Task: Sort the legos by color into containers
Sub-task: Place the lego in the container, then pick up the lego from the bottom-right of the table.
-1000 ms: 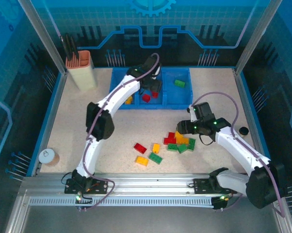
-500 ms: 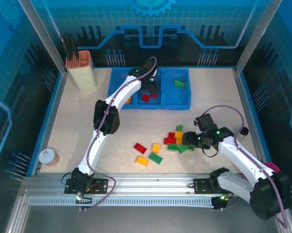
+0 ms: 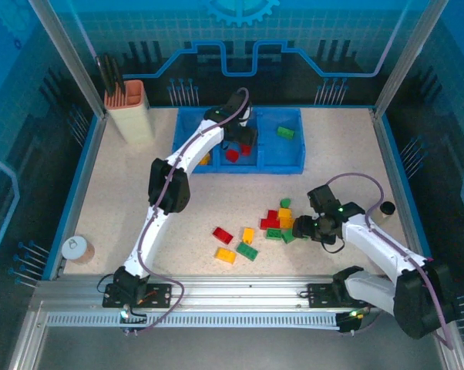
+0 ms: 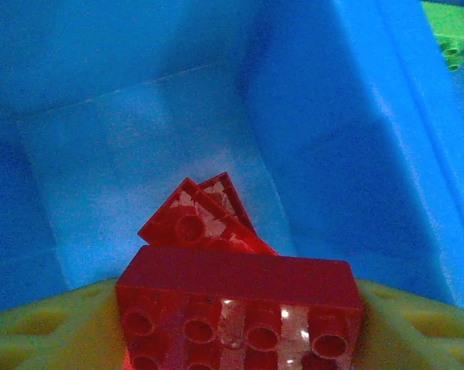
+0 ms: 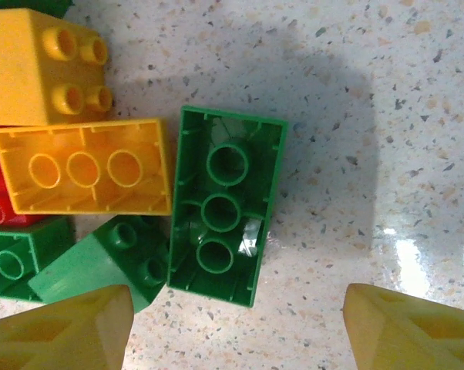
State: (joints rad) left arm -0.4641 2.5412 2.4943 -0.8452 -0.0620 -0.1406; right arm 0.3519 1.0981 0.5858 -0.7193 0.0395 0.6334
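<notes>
We take the blue tray (image 3: 290, 156), at the far side of the tabletop (image 3: 139, 200), as our mark. The left pincer (image 3: 243, 142) hangs inside the tray's middle compartment. Its wrist camera shows a red brick (image 4: 240, 297), studs toward the lens, sitting between the two yellow fingers (image 4: 47, 331). We cannot tell whether they press on it or merely flank it. Beneath it, a second red brick (image 4: 197, 220) lies tilted on the floor of that compartment. From above, we see one green brick (image 3: 285, 132) in the tray's right compartment and a yellow brick (image 3: 205, 159) in its left one.

The right pincer (image 3: 300, 228) is well apart from the tray, on its near side, low over a heap of legos (image 3: 278, 220) on the tabletop. Its jaws stand wide and hold nothing. Between them lies an upturned green brick (image 5: 226, 204), which neither fingertip touches. That brick rests flush against an upturned yellow brick (image 5: 85, 166), with a small green brick (image 5: 112, 258) touching both.

Also on the tray's near side, roughly in line with its middle compartment, four loose bricks lie near each other: a red one (image 3: 223, 235), a yellow one (image 3: 248, 235), an orange-yellow one (image 3: 226, 255) and a green one (image 3: 246, 250).
</notes>
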